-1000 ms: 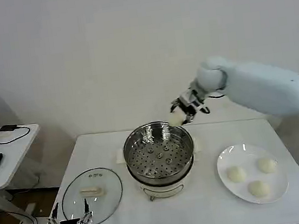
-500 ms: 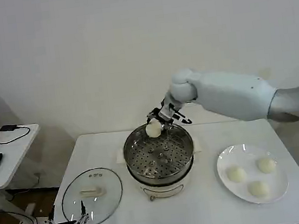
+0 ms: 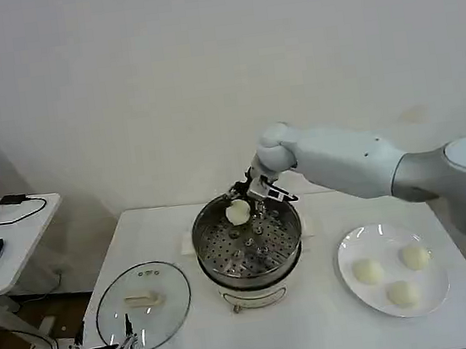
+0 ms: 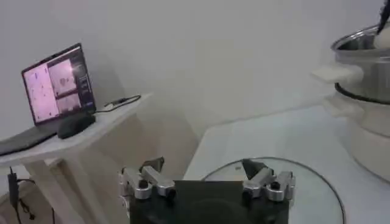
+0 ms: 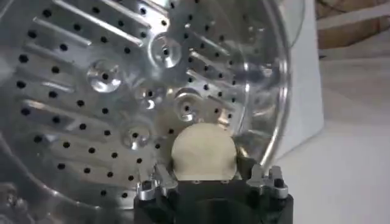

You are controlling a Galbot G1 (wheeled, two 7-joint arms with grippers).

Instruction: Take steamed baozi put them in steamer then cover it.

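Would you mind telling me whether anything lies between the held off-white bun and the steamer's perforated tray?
Nothing visible does. The right end effector holds the off-white dough bun over the shiny steel steamer, whose perforated tray is bare; the clear glass lid lies aside.

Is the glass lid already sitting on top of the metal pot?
No, the glass lid lies flat on the table, left of the open steamer.

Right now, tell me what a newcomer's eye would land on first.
The right claw holds a small off-white dough bun over the far side of the shiny stainless-steel steamer pot at table centre. Three more buns sit on a white plate to its right.
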